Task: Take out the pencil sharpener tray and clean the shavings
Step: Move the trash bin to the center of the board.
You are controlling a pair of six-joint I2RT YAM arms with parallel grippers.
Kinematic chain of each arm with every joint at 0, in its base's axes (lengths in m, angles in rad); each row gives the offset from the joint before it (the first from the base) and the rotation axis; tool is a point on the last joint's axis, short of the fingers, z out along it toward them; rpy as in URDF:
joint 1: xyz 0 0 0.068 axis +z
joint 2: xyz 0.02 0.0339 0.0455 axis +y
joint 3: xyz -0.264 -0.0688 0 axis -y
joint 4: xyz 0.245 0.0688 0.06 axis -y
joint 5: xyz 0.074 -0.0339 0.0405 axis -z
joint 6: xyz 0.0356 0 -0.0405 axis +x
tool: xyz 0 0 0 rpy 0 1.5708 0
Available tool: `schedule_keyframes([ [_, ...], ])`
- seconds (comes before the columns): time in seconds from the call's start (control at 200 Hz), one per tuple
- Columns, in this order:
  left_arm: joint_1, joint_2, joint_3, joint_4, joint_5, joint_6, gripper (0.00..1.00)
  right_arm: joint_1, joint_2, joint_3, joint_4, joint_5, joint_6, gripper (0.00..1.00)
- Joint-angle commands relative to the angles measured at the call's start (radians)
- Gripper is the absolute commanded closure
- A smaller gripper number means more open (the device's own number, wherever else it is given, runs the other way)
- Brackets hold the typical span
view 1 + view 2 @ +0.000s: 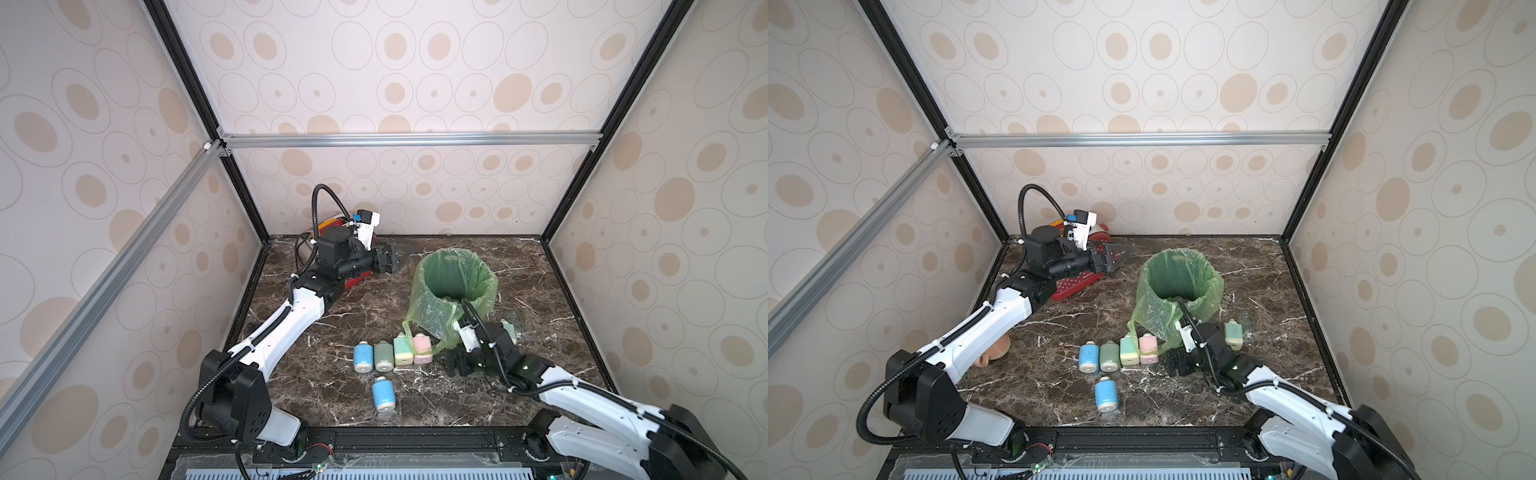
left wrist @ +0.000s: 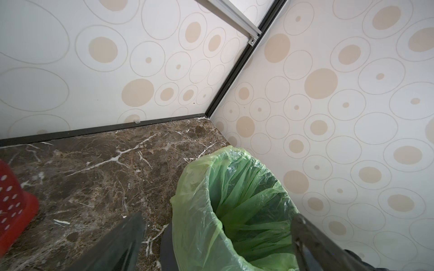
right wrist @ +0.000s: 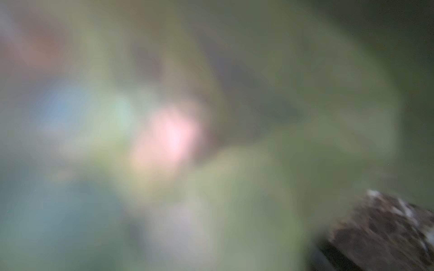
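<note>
My right end effector (image 1: 454, 362), spread or not I cannot tell through blur, sits just frame-right of the pink sharpener (image 1: 422, 349), whose long axis runs up-frame.

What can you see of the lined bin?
The bin is a round, upright, dark container standing on the marble table, right of centre. A thin translucent green plastic liner covers its rim, crumpled, with a loose flap hanging down the near side to the table beside the pastel sharpeners. No contents show inside.
</note>
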Motion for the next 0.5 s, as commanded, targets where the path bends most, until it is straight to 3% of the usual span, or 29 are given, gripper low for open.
schedule_keyframes([
  [0.0,0.006,-0.055,0.009,-0.01,-0.049,-0.001,0.01,0.005,0.117,0.105,0.166,0.026,-0.063,0.04],
  [0.22,0.012,-0.103,0.002,-0.062,-0.095,0.02,0.01,0.005,0.292,0.206,0.212,-0.035,-0.09,0.04],
  [0.366,0.012,-0.1,-0.01,-0.047,-0.094,0.013,0.01,0.019,0.248,0.149,0.221,-0.017,-0.039,0.04],
  [0.491,0.011,-0.078,-0.015,-0.005,-0.071,-0.018,0.01,0.095,0.173,0.131,0.127,0.107,-0.033,0.04],
])
